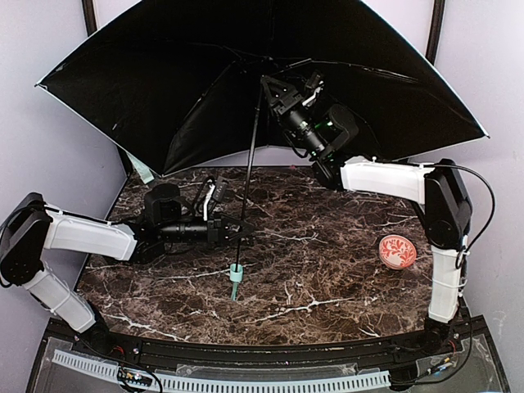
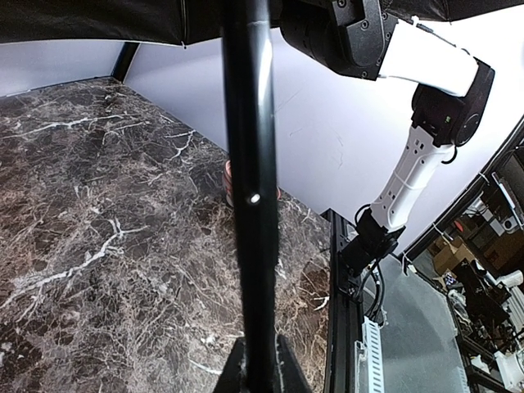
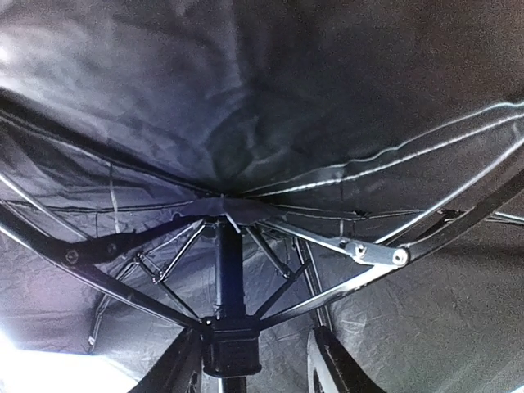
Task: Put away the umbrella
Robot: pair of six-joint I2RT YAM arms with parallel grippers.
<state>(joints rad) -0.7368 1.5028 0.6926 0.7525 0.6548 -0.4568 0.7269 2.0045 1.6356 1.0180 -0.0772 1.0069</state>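
The umbrella (image 1: 188, 98) stands open over the back of the table, its black lining facing me and a mint rim showing. Its thin black shaft (image 1: 250, 172) slants down to the small mint handle (image 1: 236, 278), just above the marble. My left gripper (image 1: 237, 230) is shut on the lower shaft (image 2: 250, 164), its fingertips (image 2: 232, 375) pressed to both sides. My right gripper (image 1: 275, 87) reaches up under the canopy and stands open around the black runner block (image 3: 230, 350). The block sits against the left finger (image 3: 176, 370), with a gap to the right one.
A round orange-red patterned dish (image 1: 398, 251) lies on the dark marble table (image 1: 327, 270) at the right, near the right arm's base. Pale walls close in on the left, back and right. Metal ribs (image 3: 360, 250) fan out just above the right gripper.
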